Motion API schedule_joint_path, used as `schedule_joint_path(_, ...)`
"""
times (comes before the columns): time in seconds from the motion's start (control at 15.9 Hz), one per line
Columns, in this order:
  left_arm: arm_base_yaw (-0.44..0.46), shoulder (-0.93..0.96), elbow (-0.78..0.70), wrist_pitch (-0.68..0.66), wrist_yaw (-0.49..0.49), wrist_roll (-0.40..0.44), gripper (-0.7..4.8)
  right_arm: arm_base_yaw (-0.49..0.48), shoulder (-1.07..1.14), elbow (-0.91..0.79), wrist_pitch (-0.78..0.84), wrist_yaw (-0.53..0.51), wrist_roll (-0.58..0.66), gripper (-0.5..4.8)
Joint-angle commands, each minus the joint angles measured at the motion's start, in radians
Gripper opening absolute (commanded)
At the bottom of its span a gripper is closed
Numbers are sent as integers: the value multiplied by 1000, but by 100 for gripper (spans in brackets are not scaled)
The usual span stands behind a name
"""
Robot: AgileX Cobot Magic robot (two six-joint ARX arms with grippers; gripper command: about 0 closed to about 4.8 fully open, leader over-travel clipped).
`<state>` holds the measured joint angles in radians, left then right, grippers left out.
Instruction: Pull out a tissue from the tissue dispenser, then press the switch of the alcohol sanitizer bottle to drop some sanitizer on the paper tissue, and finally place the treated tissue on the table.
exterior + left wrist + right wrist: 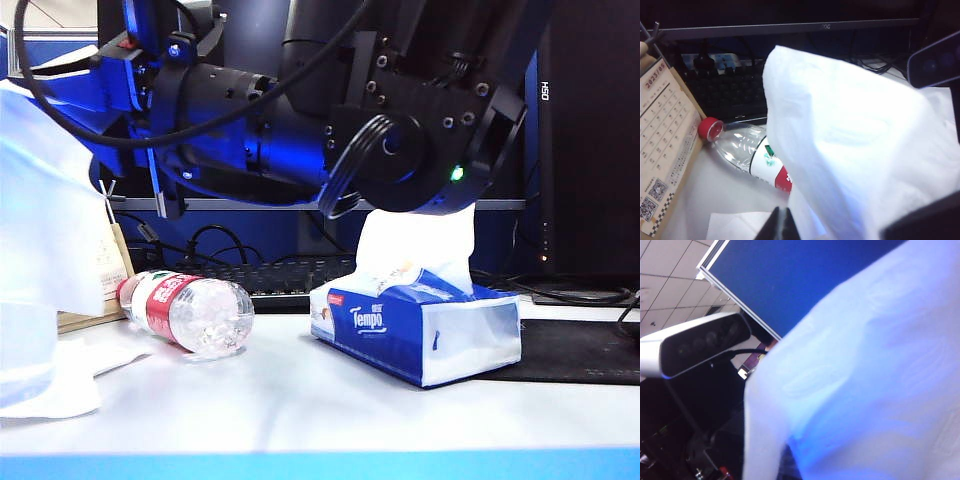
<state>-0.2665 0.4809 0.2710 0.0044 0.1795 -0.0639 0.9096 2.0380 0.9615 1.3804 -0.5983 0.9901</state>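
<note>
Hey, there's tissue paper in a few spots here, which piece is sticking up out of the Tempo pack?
The tissue rising from the blue tissue dispenser toward the arms above it; the other white sheet lies flat on the table by the water bottle.

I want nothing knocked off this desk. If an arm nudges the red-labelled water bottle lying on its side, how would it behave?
The water bottle would probably roll: it lies on its side on the smooth table, its body round. It looks clear and nearly empty, so likely light and easily shoved. The calendar by its cap end might stop it that way.

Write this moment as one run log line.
right gripper: shut on tissue | left gripper: state unclear | tissue box: on table | sanitizer: not applied
</note>
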Motion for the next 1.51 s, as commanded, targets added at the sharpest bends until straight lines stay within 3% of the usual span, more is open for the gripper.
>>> schedule_joint_path(0.06, 1, 4, -15, -32, -8, 0, -5, 3, -5, 3, 23, 5, -3, -5)
schedule_joint_path(1.19, 1, 5, -104, 76, -10, -72, -5, 3, -4, 3, 23, 19, -20, -5)
schedule_joint_path(1.51, 1, 6, -104, 88, -11, -75, -5, 3, -5, 3, 34, 80, -33, -5)
